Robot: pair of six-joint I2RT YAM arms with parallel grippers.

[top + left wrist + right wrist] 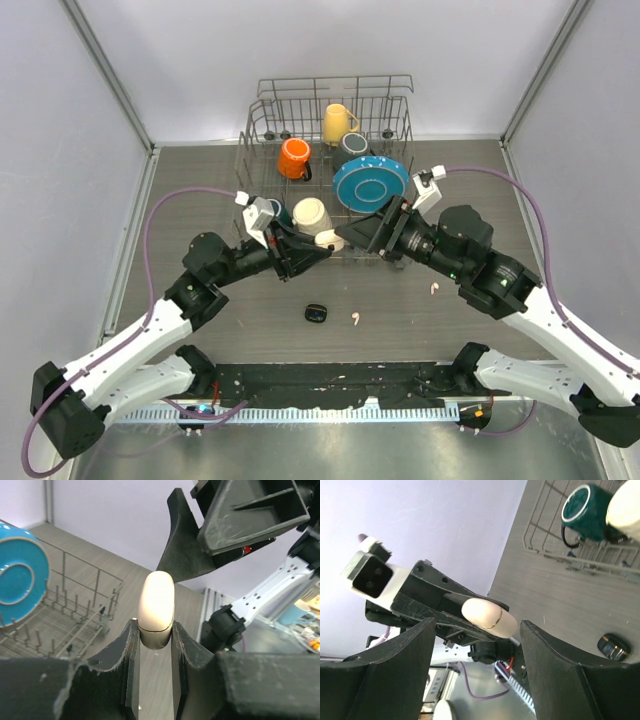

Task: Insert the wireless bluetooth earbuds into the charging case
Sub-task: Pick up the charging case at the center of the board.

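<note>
**Cream case held in the air, two white earbuds on the table**

One tiny white earbud (pixel 356 319) lies on the grey wood-pattern table (pixel 400 335), near the middle of its front part. A second white earbud (pixel 434 288) lies further to the right, just beside the right arm. Near the first earbud, on its left side, lies a small black glossy oval object (pixel 316 313); what it is exactly I cannot tell.

The cream oval plastic charging case (pixel 156 607) is above the table with its lid closed, and a thin seam line runs around it. The left hand (pixel 318 247) is clenched on the lower half of the case, one finger on each side. The rounded upper end stands out beyond the fingertips.

The right hand (pixel 356 233) faces the case from the other side. It is released, with its jaws spread wide, and it grips nothing.

Behind both hands stands a grey wire dish rack (pixel 262 130). It holds an orange mug (pixel 294 158), a yellow mug (pixel 336 122), a cream mug (pixel 311 215), a dark teal mug (pixel 582 510) and a round blue plate (pixel 370 182).
</note>
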